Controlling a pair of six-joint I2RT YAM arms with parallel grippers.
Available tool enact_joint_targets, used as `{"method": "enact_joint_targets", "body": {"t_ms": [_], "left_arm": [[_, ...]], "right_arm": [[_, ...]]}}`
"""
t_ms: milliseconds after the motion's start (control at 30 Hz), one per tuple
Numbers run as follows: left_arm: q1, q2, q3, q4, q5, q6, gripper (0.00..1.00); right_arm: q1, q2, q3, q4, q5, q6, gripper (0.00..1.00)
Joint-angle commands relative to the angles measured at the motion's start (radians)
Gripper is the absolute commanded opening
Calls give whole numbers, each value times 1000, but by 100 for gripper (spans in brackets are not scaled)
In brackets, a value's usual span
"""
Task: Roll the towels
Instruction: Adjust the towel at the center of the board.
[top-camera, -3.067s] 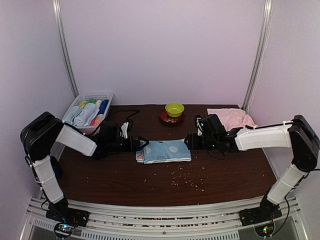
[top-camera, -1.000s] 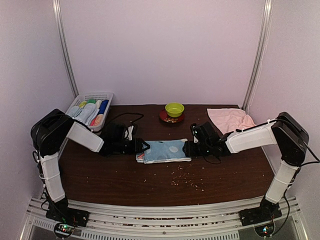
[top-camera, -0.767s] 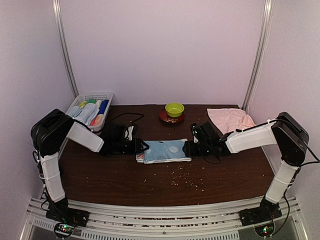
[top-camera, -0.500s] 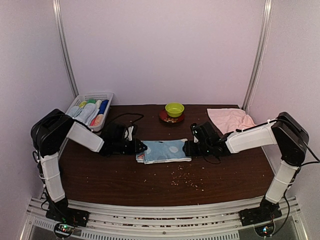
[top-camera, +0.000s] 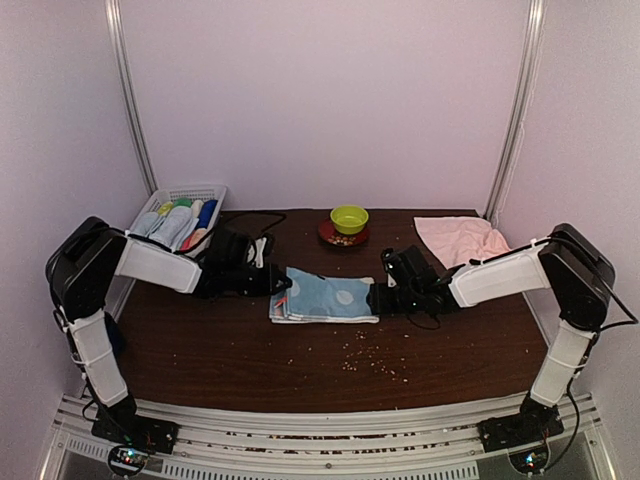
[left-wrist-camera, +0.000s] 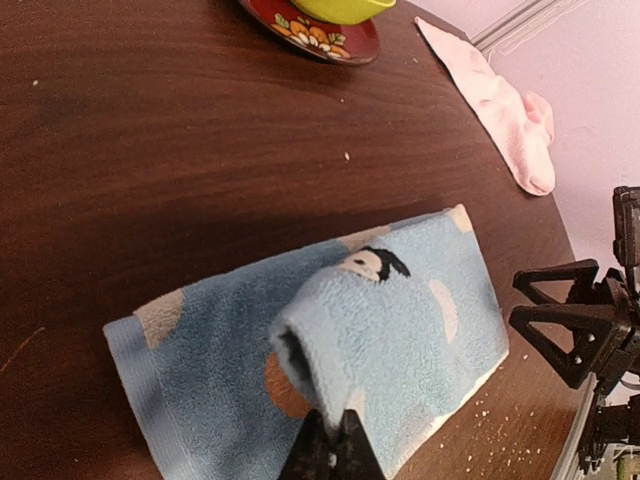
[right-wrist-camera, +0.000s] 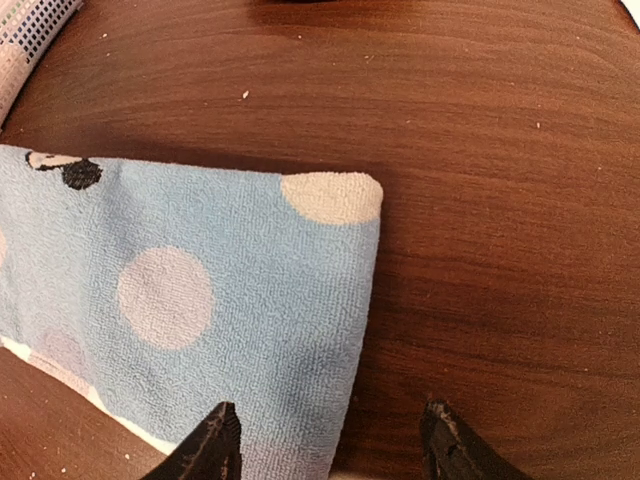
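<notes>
The light blue cloth towel with white dots (top-camera: 330, 297) lies just in front of the small green plastic bowl (top-camera: 349, 217). The left gripper (left-wrist-camera: 335, 450) is clenched on the towel's raised left edge. The right gripper (right-wrist-camera: 330, 450) is released, with one finger above the right edge.

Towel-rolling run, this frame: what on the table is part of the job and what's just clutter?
Job:
- blue towel, one end pinched by the left gripper
- pink towel, back right, untouched
- right gripper, open at the blue towel's other end
- white basket, holding the rolled towels

Clutter:
- green bowl on red saucer
- crumbs
</notes>
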Motion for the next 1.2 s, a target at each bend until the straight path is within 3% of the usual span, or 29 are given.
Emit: {"method": "enact_joint_targets", "body": {"t_ms": [0,767,1167], "left_arm": [[-2,-15,47,-64,-46,51,2],[20,34,215,-340,-167,208,5],[32,90,217,-313,-270,240,14]], "right_arm": [[2,10,13,0,25,0,61],[8,46,42,-14,16,-11,63],[16,34,38,-16,16,-15,63]]}}
